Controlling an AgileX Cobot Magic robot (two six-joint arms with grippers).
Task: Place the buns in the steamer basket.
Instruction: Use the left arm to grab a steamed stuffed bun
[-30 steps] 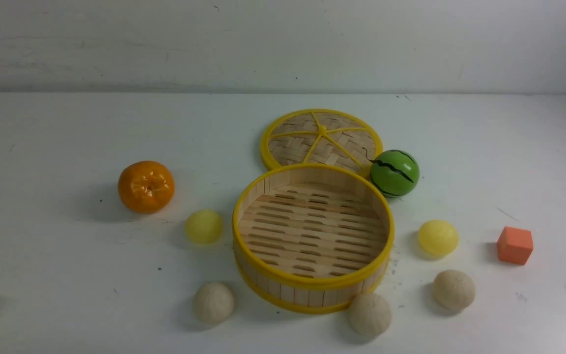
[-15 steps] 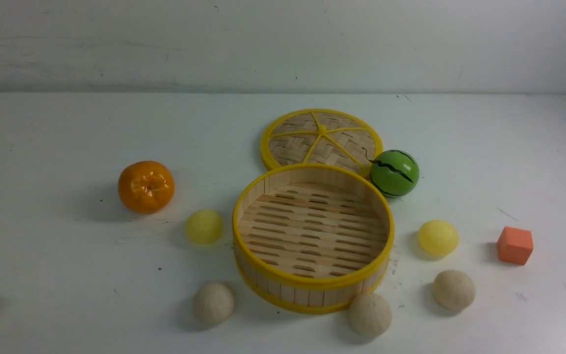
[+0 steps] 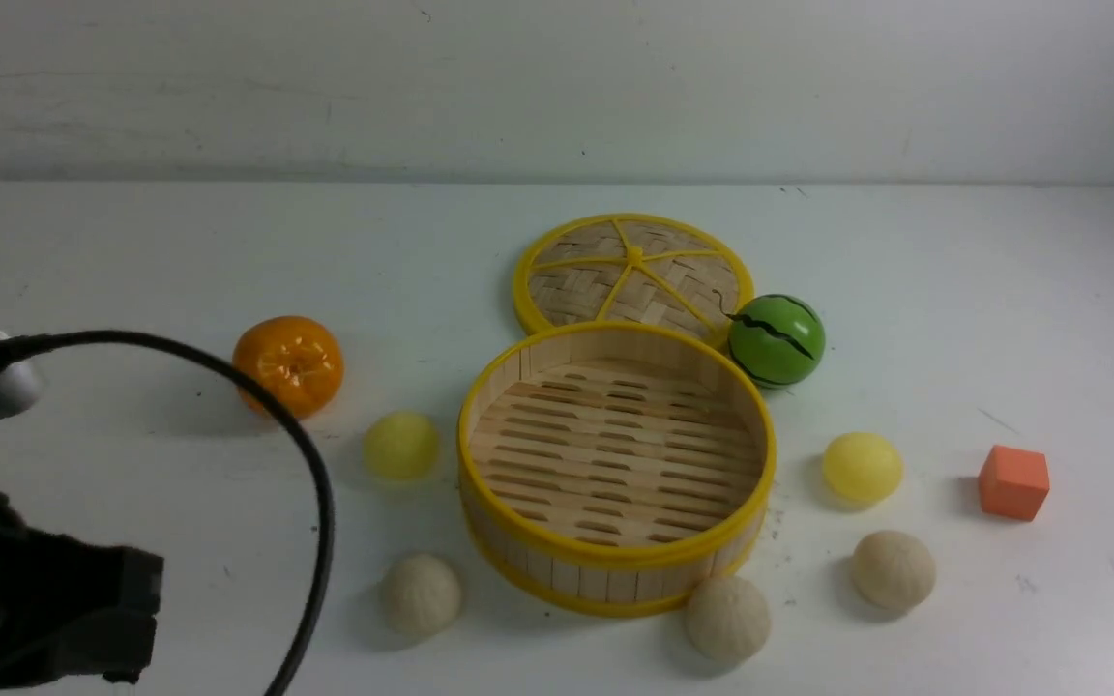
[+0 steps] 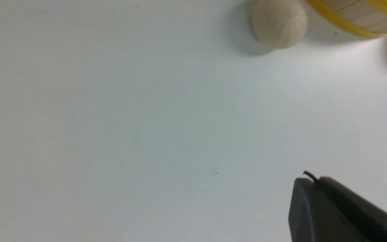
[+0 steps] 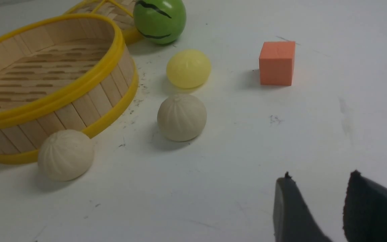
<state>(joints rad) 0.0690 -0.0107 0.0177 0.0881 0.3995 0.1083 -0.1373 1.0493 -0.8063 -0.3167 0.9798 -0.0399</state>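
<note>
We find the left yellow bun (image 3: 401, 445) on the table (image 3: 131, 271) just left of the steamer basket (image 3: 605, 578), the near-left cream bun (image 3: 421, 594) beside its near-left wall, and the near cream bun (image 3: 726, 619) against its near wall. The right yellow bun (image 3: 862, 467) and right cream bun (image 3: 893, 569) lie to its right. The left arm (image 3: 35, 599) is raised at the near left, well apart from the near-left cream bun. The left gripper (image 4: 328, 208) is shut. The right gripper (image 5: 314, 208), near-right of the right cream bun, has its fingers slightly parted and grips nothing.
</note>
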